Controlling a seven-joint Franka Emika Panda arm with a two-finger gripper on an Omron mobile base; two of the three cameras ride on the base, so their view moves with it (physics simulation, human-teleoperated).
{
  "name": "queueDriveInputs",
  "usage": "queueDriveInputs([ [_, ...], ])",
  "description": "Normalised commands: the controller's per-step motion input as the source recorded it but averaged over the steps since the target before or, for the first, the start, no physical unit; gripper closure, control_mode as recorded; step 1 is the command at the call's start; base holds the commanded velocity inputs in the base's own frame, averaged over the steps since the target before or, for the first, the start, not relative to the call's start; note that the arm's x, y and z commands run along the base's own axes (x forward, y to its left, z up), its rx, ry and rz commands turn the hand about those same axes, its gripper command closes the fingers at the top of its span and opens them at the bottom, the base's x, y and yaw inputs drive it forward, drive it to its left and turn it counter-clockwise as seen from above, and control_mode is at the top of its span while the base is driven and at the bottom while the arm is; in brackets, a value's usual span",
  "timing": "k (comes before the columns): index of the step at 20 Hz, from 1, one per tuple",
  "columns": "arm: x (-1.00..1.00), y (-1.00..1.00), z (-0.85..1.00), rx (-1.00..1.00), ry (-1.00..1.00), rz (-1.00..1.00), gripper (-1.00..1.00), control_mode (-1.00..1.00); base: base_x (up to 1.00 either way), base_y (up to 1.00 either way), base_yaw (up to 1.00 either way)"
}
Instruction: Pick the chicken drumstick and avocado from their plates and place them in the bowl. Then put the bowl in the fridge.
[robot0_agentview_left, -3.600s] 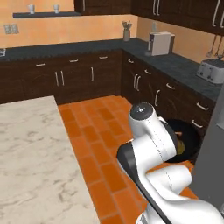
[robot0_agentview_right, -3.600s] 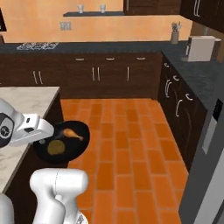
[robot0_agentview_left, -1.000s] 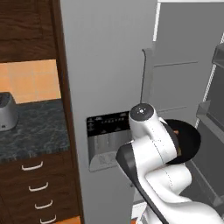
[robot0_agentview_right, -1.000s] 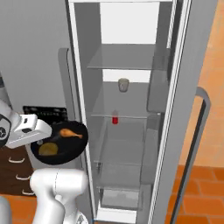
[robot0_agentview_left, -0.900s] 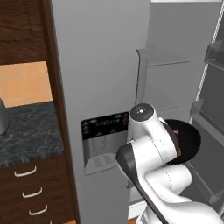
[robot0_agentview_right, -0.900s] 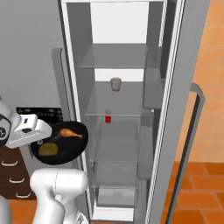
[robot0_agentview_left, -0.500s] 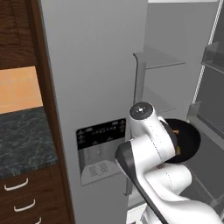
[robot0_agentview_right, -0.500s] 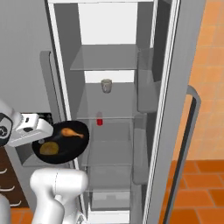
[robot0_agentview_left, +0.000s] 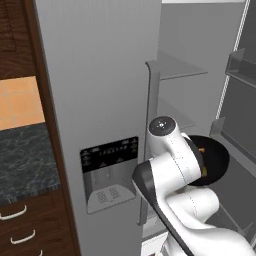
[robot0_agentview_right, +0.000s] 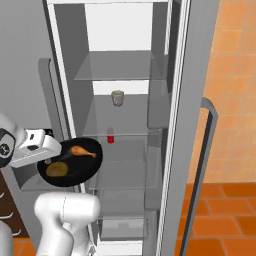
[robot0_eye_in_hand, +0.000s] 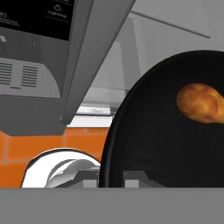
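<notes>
At the lower left of the right base view, the gripper is clenched on the rim of the black bowl and holds it level in front of the open fridge. Inside the bowl lie the chicken drumstick, toward the upper side, and the avocado, toward the lower left. On the fridge shelves, near the middle of the frame, stand a small cup and a red can.

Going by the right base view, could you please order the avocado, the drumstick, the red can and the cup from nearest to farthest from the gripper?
1. Avocado, in the bowl's left half.
2. Drumstick, in the bowl's right half.
3. Red can, on a fridge shelf past the bowl.
4. Cup, one shelf higher.
</notes>
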Motion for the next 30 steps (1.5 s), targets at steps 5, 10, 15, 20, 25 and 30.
queueDriveInputs([
  [5,0.0,0.0,0.0,0.0,0.0,0.0,1.0,1.0,0.0,0.0,0.0],
  [10,0.19,-0.11,0.05,0.0,0.0,-0.01,1.0,-1.0,0.03,0.0,0.0],
  [15,0.45,-0.44,0.62,0.03,0.05,0.19,1.0,-1.0,0.0,0.0,0.0],
  [20,0.0,-0.6,0.35,0.0,0.0,0.57,1.0,-1.0,0.0,0.0,0.0],
  [25,0.17,-0.27,-0.1,-0.01,0.0,0.67,1.0,-1.0,0.0,0.0,0.0],
  [30,0.52,-0.03,-0.02,0.0,-0.06,0.56,1.0,-1.0,0.0,0.0,0.0],
])
